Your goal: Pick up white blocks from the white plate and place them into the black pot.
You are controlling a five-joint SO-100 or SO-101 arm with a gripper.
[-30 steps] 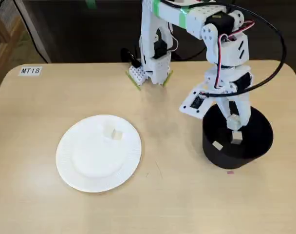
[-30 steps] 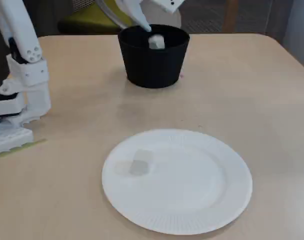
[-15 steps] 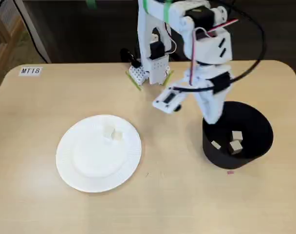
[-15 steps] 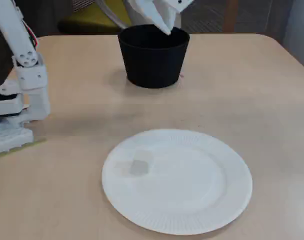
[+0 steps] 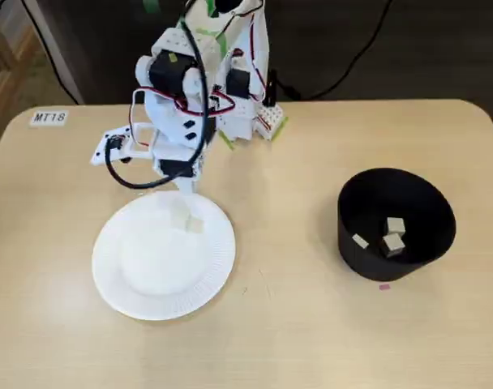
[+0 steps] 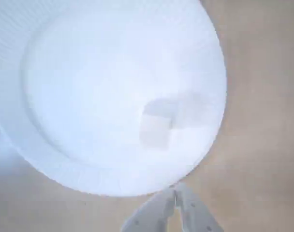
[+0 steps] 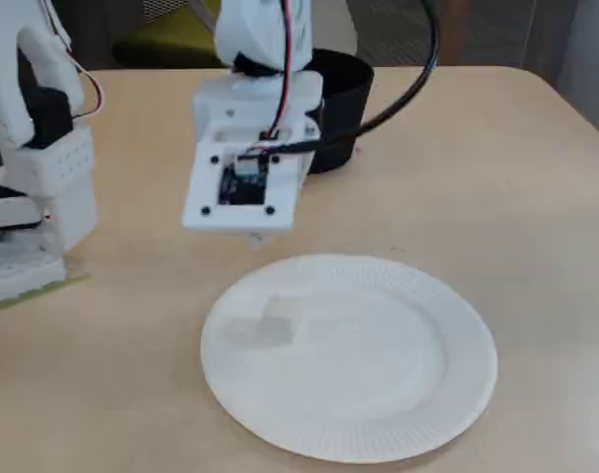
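Observation:
The white plate [image 5: 121, 301] lies at the front left of the table in a fixed view. One white block sits on its far right part. It shows blurred in the wrist view [image 6: 155, 126] and in another fixed view [image 7: 277, 318]. The black pot [image 5: 368, 261] stands at the right and holds three white blocks [image 5: 393, 236]. My gripper [image 6: 175, 192] hangs over the plate's far rim [image 6: 89, 181], just short of the block, with its jaws shut and empty. It also shows in both fixed views [image 5: 185, 185] [image 7: 258, 236].
The arm's white base [image 5: 246, 89] stands at the table's back edge, with red and black cables. A small label [image 5: 49, 117] lies at the back left. The pot [image 7: 344, 108] stands behind the arm in a fixed view. A tiny pink mark [image 5: 383, 286] lies before the pot.

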